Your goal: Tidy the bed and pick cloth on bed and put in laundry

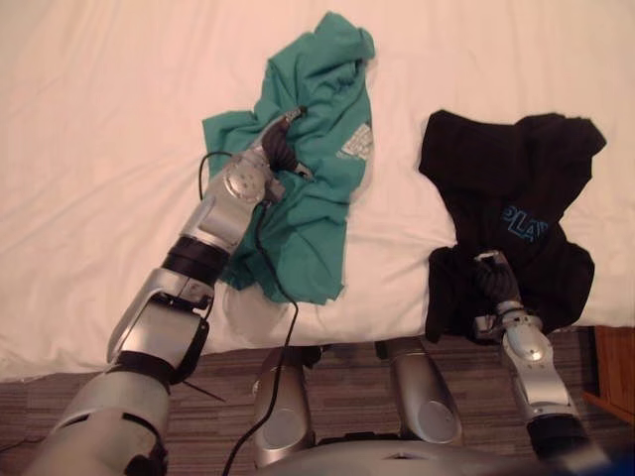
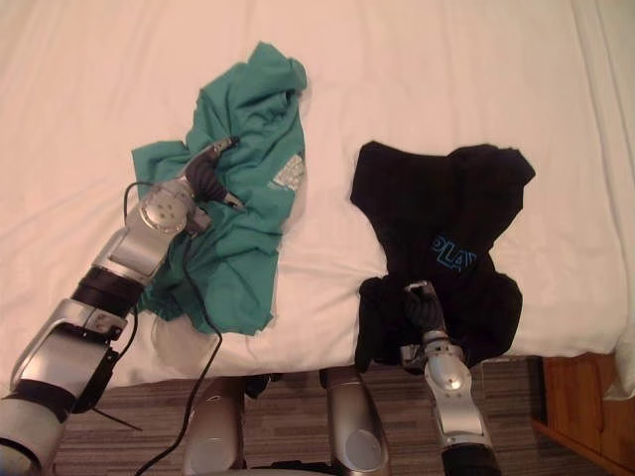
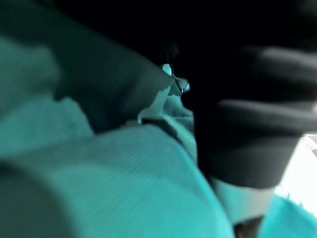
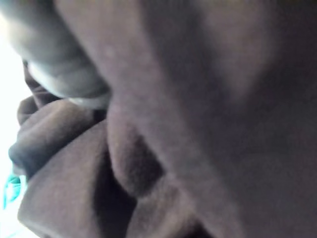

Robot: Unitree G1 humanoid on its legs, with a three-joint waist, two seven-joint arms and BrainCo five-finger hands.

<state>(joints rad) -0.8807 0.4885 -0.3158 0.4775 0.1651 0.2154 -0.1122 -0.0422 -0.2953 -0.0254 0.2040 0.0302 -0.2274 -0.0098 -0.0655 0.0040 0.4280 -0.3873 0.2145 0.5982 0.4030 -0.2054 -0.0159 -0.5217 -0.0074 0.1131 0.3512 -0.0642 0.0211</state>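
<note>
A green T-shirt [image 1: 308, 159] lies crumpled on the white bed [image 1: 99, 149], left of the middle. My left hand [image 1: 281, 149] rests on its middle, open, one finger [image 1: 293, 117] straight out across the cloth; green folds [image 3: 99, 163] press close to the dark fingertips [image 3: 257, 114]. A black T-shirt [image 1: 516, 198] with blue print lies to the right, its lower part lying by the bed's near edge. My right hand [image 1: 493, 281] is sunk into that lower part, with bunched dark cloth [image 4: 148, 163] right against it.
The bed's near edge [image 1: 377, 332] runs across the lower part of the view, with brown carpet [image 1: 60, 397] below it. A wooden piece of furniture [image 2: 585, 407] stands at the lower right corner of the bed.
</note>
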